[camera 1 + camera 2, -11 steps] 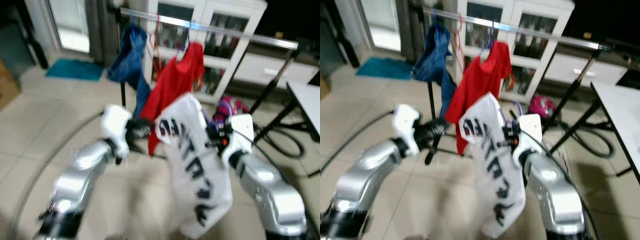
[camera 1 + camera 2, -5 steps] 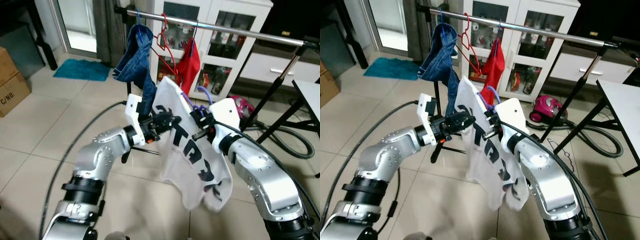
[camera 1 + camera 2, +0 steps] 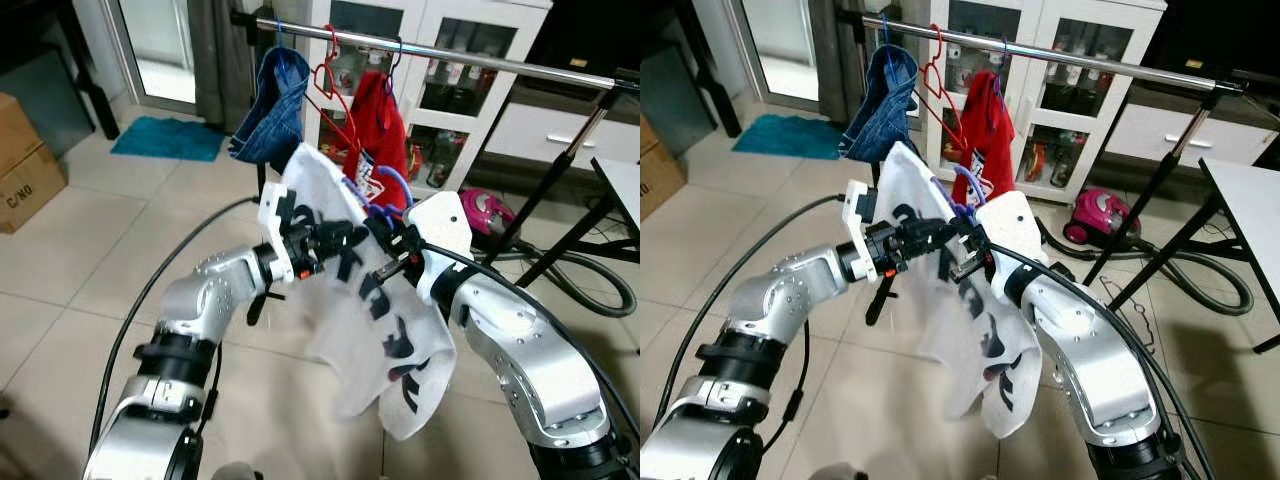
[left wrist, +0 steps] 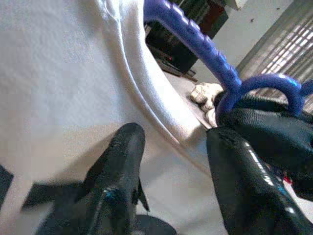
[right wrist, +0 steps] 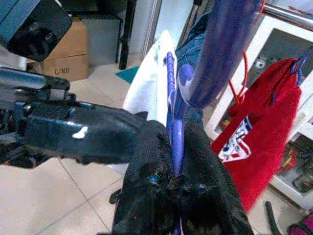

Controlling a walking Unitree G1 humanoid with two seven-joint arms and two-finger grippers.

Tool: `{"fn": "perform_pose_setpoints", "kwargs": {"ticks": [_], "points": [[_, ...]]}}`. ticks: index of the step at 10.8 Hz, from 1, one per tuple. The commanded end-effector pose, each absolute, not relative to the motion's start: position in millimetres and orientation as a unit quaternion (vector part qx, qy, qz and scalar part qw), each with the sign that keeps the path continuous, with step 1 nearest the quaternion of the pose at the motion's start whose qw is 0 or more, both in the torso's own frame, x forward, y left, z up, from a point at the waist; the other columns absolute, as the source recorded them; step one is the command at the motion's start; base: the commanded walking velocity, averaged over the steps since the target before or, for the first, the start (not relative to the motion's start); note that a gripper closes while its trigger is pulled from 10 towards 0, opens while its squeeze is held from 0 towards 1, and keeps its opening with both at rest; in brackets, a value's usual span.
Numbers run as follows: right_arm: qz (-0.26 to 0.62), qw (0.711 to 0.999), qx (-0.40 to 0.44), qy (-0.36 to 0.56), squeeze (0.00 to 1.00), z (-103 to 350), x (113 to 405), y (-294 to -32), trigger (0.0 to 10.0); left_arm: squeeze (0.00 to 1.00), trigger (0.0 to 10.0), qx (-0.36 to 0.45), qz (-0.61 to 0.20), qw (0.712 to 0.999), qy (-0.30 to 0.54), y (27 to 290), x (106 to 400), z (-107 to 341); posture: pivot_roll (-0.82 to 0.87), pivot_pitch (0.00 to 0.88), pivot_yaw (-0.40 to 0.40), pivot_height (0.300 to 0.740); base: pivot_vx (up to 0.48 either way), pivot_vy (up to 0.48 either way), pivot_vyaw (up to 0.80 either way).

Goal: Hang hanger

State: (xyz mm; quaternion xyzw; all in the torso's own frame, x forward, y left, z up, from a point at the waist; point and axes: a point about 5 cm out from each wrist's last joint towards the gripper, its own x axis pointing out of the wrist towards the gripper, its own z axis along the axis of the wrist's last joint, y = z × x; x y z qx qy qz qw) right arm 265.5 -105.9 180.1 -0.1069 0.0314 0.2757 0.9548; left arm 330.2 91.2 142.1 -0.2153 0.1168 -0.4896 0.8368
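A white shirt with black letters hangs on a purple hanger, held up in front of me. My right gripper is shut on the hanger's neck below its hook. My left gripper is open, its fingers lying against the shirt by the collar, just left of the right gripper. Beyond them a metal clothes rail runs across. On it hang blue jeans, an empty red hanger and a red shirt. To the right of the red shirt the rail is bare.
A white glass-door cabinet stands behind the rail. On the floor to the right are a pink vacuum cleaner and its hose. The rail's black legs slant down at right. A cardboard box sits at far left.
The white shirt now spreads further left and sits higher. My left gripper has moved in against its collar. The right gripper still holds the hanger. The camera view has steadied.
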Motion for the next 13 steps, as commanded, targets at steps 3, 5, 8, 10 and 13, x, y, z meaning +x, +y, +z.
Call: {"fn": "perform_pose_setpoints", "kwargs": {"ticks": [3, 5, 8, 10, 13], "points": [[0.283, 0.953, -0.106, 0.001, 0.00, 193.0, 262.4, -105.5, 10.0, 0.00, 0.0, -0.214, -0.500, 0.834, 0.094, 89.6, 335.5, 150.8, -0.02, 0.000, -0.031, 0.740, 0.000, 0.000, 0.00], [0.288, 0.952, -0.107, 0.000, 0.00, 193.0, 262.9, -104.3, 10.0, 0.00, 0.0, -0.217, -0.500, 0.834, 0.090, 90.9, 336.5, 149.8, -0.02, 0.000, -0.036, 0.740, 0.000, 0.000, 0.00], [0.292, 0.950, -0.109, -0.001, 0.00, 193.7, 263.4, -103.6, 10.0, 0.00, 0.0, -0.223, -0.497, 0.835, 0.078, 93.7, 338.6, 151.7, -0.02, 0.000, -0.038, 0.740, 0.000, 0.000, 0.00], [0.293, 0.950, -0.108, -0.002, 0.00, 194.0, 263.7, -103.4, 10.0, 0.00, 0.0, -0.228, -0.498, 0.833, 0.074, 94.1, 339.8, 152.4, -0.02, 0.000, -0.036, 0.740, 0.000, 0.000, 0.00], [0.290, 0.951, -0.110, 0.002, 0.00, 192.7, 263.8, -105.0, 10.0, 0.00, 0.0, -0.203, -0.524, 0.823, 0.084, 91.6, 331.2, 150.2, -0.02, 0.000, -0.030, 0.740, 0.000, 0.000, 0.00]]}}
